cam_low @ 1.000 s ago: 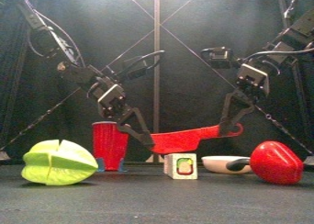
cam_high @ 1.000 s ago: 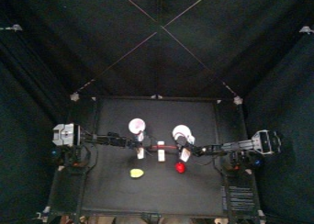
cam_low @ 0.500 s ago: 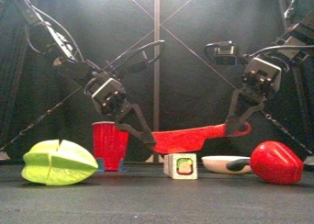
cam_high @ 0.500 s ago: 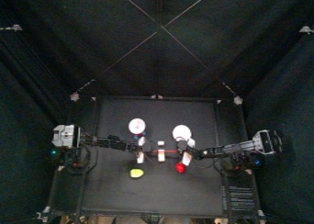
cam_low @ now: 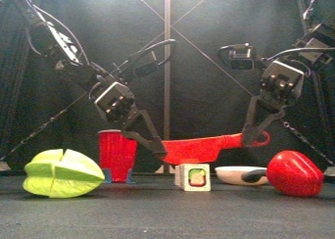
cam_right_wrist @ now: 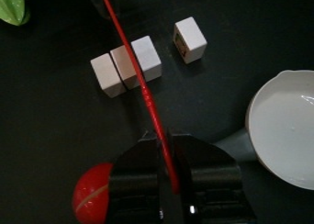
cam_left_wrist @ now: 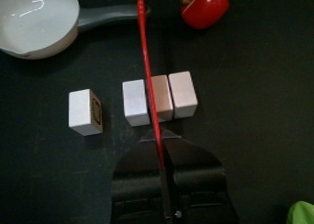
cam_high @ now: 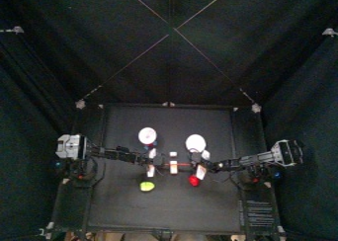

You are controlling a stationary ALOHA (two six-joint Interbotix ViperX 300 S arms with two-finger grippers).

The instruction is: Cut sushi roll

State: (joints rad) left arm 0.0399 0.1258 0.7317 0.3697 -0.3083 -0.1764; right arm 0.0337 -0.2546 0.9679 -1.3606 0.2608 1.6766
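Both grippers (cam_low: 147, 145) (cam_low: 256, 135) pinch knife (cam_low: 203, 145) — above sushi roll (cam_left_wrist: 160, 97).

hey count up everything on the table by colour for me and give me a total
White: 5, four sushi roll pieces and one white bowl
Red: 3, one knife, one cup, one red fruit
Green: 1, a green fruit
Total: 9
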